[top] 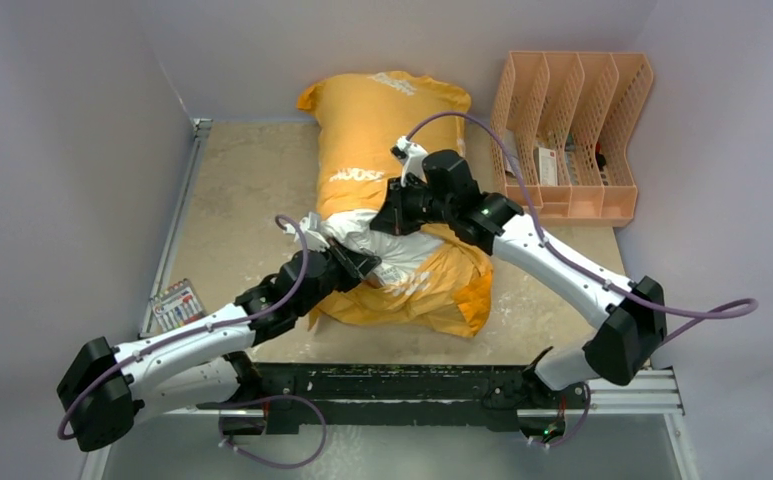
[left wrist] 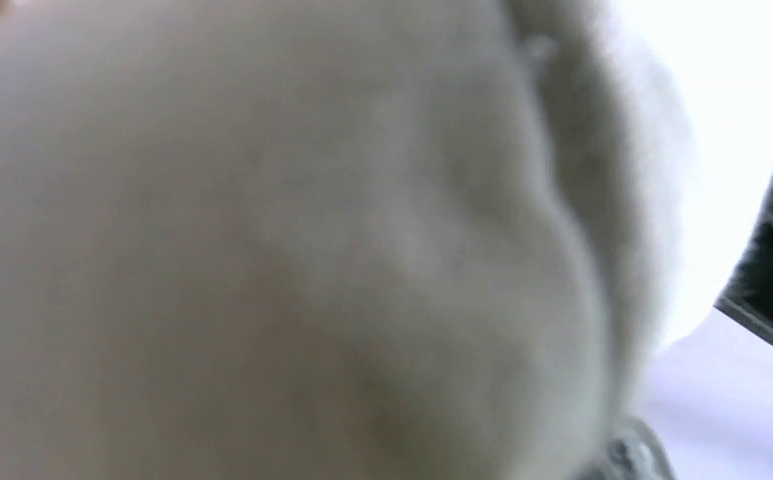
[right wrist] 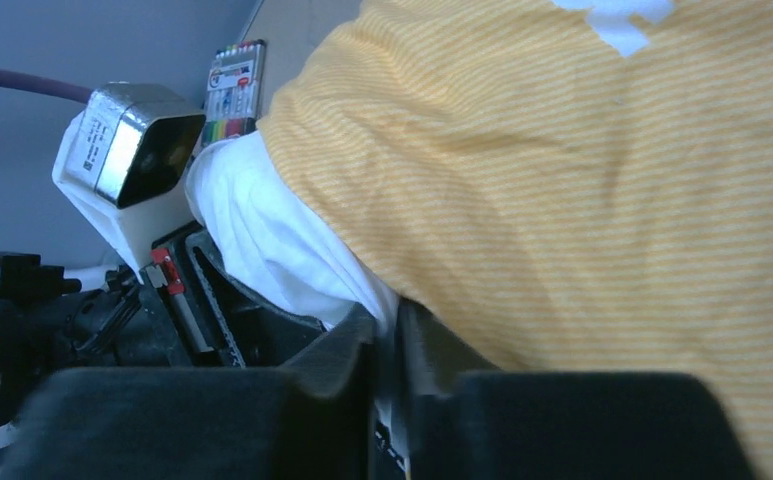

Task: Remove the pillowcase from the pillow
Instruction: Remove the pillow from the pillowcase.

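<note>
Beige tabletop [top: 252,180] inside grey walls, with a peach organiser [top: 572,140] at the far right corner.

Top view: the pillowcase [top: 377,130] lies mid-table. Its long axis runs from near edge to far edge, and its far end reaches the back wall. The pillow [top: 377,240] shows white only through a gap at mid-length; orange covers both ends. Judgement: removal barely begun, nearly all stripping left. The left gripper [top: 362,263] is clenched at the exposed white. The right gripper [top: 390,215] sits beside it at the orange edge.

Left wrist view: blurred white pillow [left wrist: 262,250] fills the frame, so the grasp is unconfirmed.

Right wrist view: the right gripper [right wrist: 387,400] has its jaws closed, apparently pinching the white pillow fabric beside the pillowcase [right wrist: 582,200] edge.
</note>
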Robot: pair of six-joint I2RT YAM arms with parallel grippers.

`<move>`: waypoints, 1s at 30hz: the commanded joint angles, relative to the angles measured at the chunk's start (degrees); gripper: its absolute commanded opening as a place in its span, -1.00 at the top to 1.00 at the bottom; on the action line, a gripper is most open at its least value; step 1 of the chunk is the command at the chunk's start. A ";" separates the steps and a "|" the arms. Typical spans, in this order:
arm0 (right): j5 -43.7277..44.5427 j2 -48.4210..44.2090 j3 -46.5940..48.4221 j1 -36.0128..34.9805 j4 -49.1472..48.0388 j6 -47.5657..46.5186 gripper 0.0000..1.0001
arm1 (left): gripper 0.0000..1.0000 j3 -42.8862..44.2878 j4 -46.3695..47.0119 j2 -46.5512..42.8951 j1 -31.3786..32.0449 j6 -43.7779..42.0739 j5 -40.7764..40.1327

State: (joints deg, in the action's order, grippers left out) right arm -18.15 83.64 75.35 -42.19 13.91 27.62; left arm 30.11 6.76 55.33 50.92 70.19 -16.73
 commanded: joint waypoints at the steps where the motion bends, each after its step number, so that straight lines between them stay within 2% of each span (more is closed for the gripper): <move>1: -3.38 -6.70 0.69 -0.71 3.66 -1.82 0.54 | 1.00 3.46 2.18 0.82 -0.73 -4.57 -0.33; 3: 1.12 -8.98 1.53 -0.75 8.25 -1.74 0.15 | 1.00 4.13 0.35 0.60 -0.73 -4.85 -0.72; 5: 7.05 -12.49 0.90 -0.78 11.08 -0.89 -0.15 | 1.00 4.43 -1.04 0.03 -0.71 -4.98 -1.11; 7: 15.30 -16.83 -1.08 -0.78 14.33 2.19 -0.24 | 1.00 4.33 -1.73 -0.62 -0.73 -5.02 -1.32; 10: 25.02 -24.02 -6.06 -0.78 21.52 11.95 -0.24 | 1.00 5.00 -2.34 -0.48 -0.72 -6.26 0.31; 15: 30.05 -33.52 -17.63 -0.75 30.76 27.75 -0.25 | 1.00 5.91 -3.59 0.05 -0.69 -6.16 2.11; 21: 27.97 -35.61 -25.91 -0.78 28.05 31.32 -0.37 | 1.00 6.12 -3.68 0.18 -0.72 -5.42 2.84; 22: 28.38 -34.49 -26.26 -0.72 27.38 30.03 -0.34 | 1.00 6.29 -3.81 0.29 -0.73 -5.34 2.99; 24: 34.54 -31.59 -26.61 -0.66 31.52 31.47 -0.26 | 1.00 6.68 -4.35 0.18 -0.69 -5.40 3.06; 27: 43.32 -27.72 -29.06 -0.59 33.33 32.95 -0.26 | 1.00 6.96 -5.23 -0.69 -0.73 -5.51 2.20; 28: 45.09 -26.72 -29.03 -0.53 33.05 32.38 -0.19 | 1.00 7.17 -5.88 -1.03 -0.69 -5.67 1.80; 30: 47.82 -25.29 -28.21 -0.43 33.35 32.16 0.15 | 1.00 8.23 -9.61 -1.37 -0.73 -6.30 0.70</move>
State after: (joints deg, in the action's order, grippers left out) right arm 17.85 56.10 47.11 -43.00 44.73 58.06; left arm 33.74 -1.63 55.46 50.76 66.39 -13.34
